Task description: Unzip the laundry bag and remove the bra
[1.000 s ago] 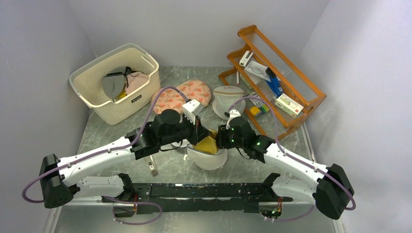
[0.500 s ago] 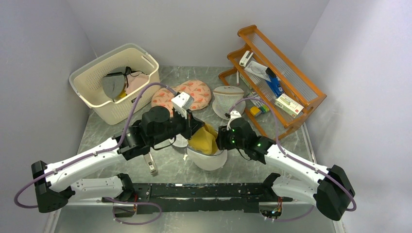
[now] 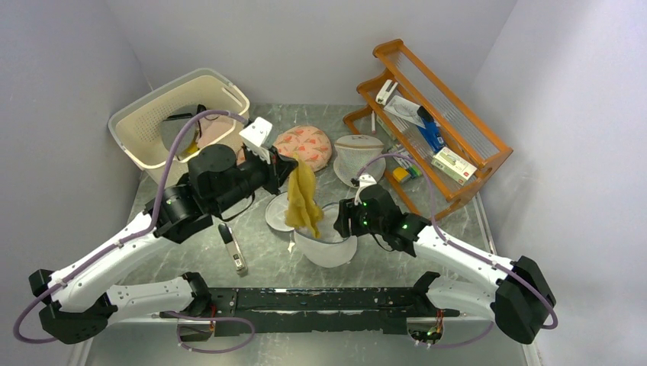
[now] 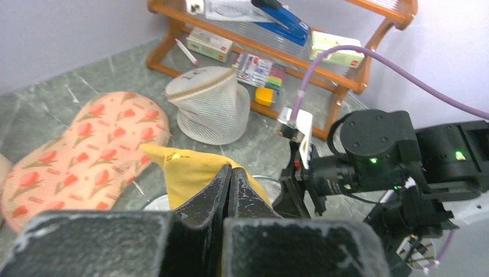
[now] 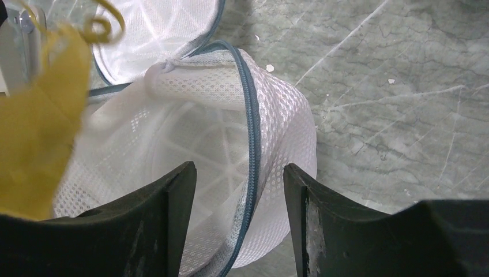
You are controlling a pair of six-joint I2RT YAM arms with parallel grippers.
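Observation:
The laundry bag (image 3: 326, 245) is a white round mesh drum and stands unzipped mid-table, with its flat lid (image 3: 278, 213) flipped open to the left. My left gripper (image 3: 292, 164) is shut on a yellow bra (image 3: 303, 200), which hangs from it above the bag's left rim. In the left wrist view the fingertips (image 4: 230, 173) pinch the yellow fabric (image 4: 184, 170). My right gripper (image 3: 341, 219) is open at the bag's right side. In the right wrist view its jaws (image 5: 239, 179) straddle the bag's zip rim (image 5: 249, 115) without closing on it. The bra (image 5: 34, 133) shows at the left.
A cream basket (image 3: 145, 145) with clothes stands at the back left. An orange wooden rack (image 3: 435, 114) with small items stands at the back right. A floral pad (image 3: 305, 143) and a cone-shaped mesh bag (image 3: 358, 156) lie behind the bag. A small tool (image 3: 233, 248) lies near left.
My left gripper has risen and moved back-left, pulling the yellow bra up out of the bag until it hangs free. The right gripper has stayed at the bag's rim.

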